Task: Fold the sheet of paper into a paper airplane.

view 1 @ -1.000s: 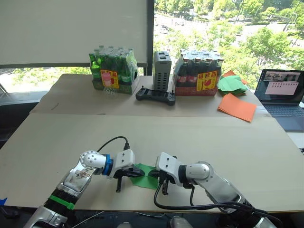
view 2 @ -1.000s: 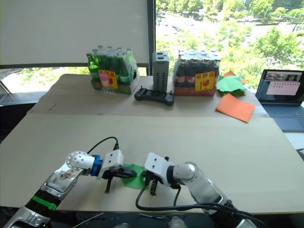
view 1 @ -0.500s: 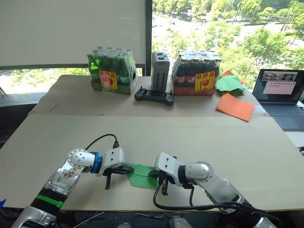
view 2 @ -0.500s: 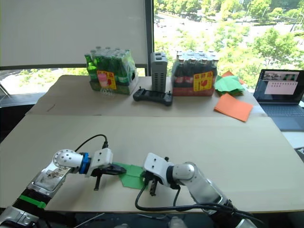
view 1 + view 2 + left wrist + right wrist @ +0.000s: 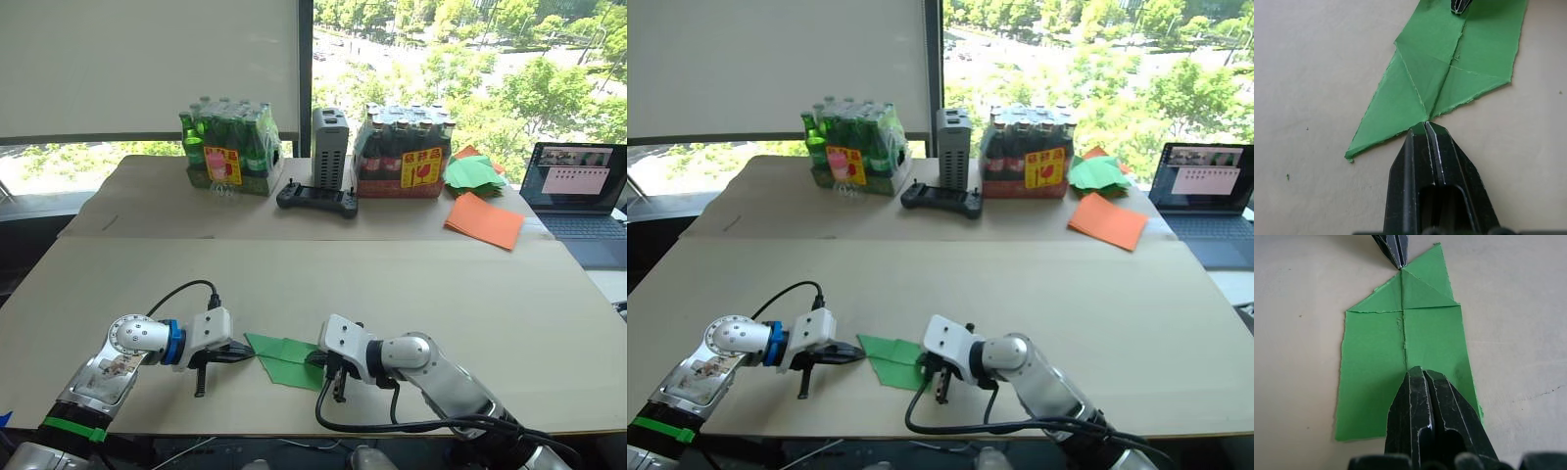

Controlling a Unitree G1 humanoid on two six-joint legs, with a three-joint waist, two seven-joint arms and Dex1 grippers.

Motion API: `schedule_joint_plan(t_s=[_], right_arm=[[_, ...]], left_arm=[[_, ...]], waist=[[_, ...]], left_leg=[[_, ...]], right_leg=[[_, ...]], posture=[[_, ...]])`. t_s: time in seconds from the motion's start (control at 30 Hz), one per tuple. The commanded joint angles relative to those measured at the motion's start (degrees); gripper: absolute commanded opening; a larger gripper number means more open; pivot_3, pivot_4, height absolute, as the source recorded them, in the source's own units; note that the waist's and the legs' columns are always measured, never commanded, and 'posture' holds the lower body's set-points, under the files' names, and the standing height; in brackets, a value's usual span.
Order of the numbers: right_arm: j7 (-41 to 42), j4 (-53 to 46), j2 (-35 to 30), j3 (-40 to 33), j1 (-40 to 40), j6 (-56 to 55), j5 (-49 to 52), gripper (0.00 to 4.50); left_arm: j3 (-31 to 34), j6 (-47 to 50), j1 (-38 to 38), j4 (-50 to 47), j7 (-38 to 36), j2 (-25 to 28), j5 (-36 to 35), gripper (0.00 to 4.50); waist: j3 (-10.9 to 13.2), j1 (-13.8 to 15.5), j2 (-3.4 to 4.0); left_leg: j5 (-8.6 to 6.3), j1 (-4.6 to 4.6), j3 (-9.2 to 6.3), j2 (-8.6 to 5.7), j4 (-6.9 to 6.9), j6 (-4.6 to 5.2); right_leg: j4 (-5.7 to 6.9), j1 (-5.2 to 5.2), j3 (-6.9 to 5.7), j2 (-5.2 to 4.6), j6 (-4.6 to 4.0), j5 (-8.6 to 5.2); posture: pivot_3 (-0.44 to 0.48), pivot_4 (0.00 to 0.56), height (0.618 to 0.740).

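The sheet of paper (image 5: 287, 360) lies flat on the table near its front edge, bright green, with a centre crease and triangular corner folds at its left end (image 5: 1420, 78). My left gripper (image 5: 247, 351) is shut, and its tip touches the sheet's left edge where the folds meet (image 5: 1425, 126). My right gripper (image 5: 316, 359) is also shut. Its tip rests on the sheet's centre crease near the right end (image 5: 1418, 372). The left gripper's tip (image 5: 1399, 259) shows at the far end of the sheet in the right wrist view.
At the back of the table stand a green bottle pack (image 5: 230, 147), a grey box (image 5: 330, 147), a dark bottle pack (image 5: 409, 152) and a black controller (image 5: 316, 200). Orange sheets (image 5: 487, 220), a heap of green papers (image 5: 475, 171) and a laptop (image 5: 578, 191) lie at the right.
My left gripper has drawn back to the left, from over the sheet to its left edge, uncovering the pointed left end. The right gripper has stayed put.
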Motion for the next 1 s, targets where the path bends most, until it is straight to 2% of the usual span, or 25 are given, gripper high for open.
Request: schedule_joint_plan(t_s=[0.03,0.43,0.57,0.63,0.8,0.87,1.0], right_arm=[[0.0,1.7,-0.4,0.3,0.4,1.7,-0.7,0.06],[-1.9,-8.8,2.5,-7.4,-0.2,6.6,5.8,0.06],[-1.5,-12.7,2.2,-10.9,1.3,8.6,9.7,1.16],[-1.9,-13.2,2.3,-12.8,1.9,9.6,11.5,1.97],[-2.4,-10.4,1.2,-14.0,1.5,9.9,12.6,3.62],[-2.5,-8.2,0.7,-13.8,1.2,9.6,12.3,3.62],[-1.8,-4.9,0.7,-14.4,1.1,8.9,13.4,3.67]], left_arm=[[2.0,4.7,0.5,-1.7,0.7,0.5,-2.1,0.0],[13.3,27.4,1.0,-16.6,3.0,0.4,-21.8,0.0],[14.1,28.1,2.2,-16.6,4.5,0.3,-22.5,0.0],[14.1,28.1,3.0,-16.7,4.9,0.2,-22.6,0.0],[13.7,28.2,3.6,-16.8,5.3,-0.2,-22.9,0.0],[13.7,28.3,3.6,-16.8,5.3,-0.3,-23.2,0.0],[14.2,27.8,4.1,-16.5,4.8,0.1,-23.2,1.16]], waist=[[0.0,0.0,-0.01],[0.1,0.1,-0.07],[0.1,0.1,-0.07],[0.1,0.2,-0.08],[0.1,0.2,-0.08],[0.1,0.2,-0.08],[0.1,0.1,-0.08]], left_leg=[[0.0,-0.01,0.0,0.0,0.0,0.0],[0.0,-0.45,-0.07,-0.01,0.0,0.0],[0.0,-0.51,-0.11,0.0,0.0,0.0],[0.0,-0.51,-0.11,-0.01,0.0,0.0],[0.0,-0.51,-0.09,-0.01,0.0,-0.01],[0.0,-0.51,-0.09,-0.01,0.0,-0.01],[0.0,-0.52,-0.08,-0.01,0.0,0.0]], right_leg=[[0.0,0.0,0.0,0.0,0.0,0.0],[-0.05,-0.36,-0.03,-0.02,-0.33,0.21],[-0.06,-0.4,-0.07,-0.01,-0.34,0.21],[-0.08,-0.39,-0.07,-0.02,-0.34,0.21],[-0.09,-0.39,-0.07,-0.02,-0.34,0.21],[-0.09,-0.39,-0.07,-0.02,-0.34,0.21],[-0.1,-0.4,-0.07,-0.02,-0.36,0.22]], posture=[[0.0,0.15,0.74],[0.0,0.15,0.74],[0.0,0.15,0.74],[0.0,0.15,0.74],[0.0,0.15,0.74],[0.0,0.15,0.74],[0.0,0.15,0.74]])
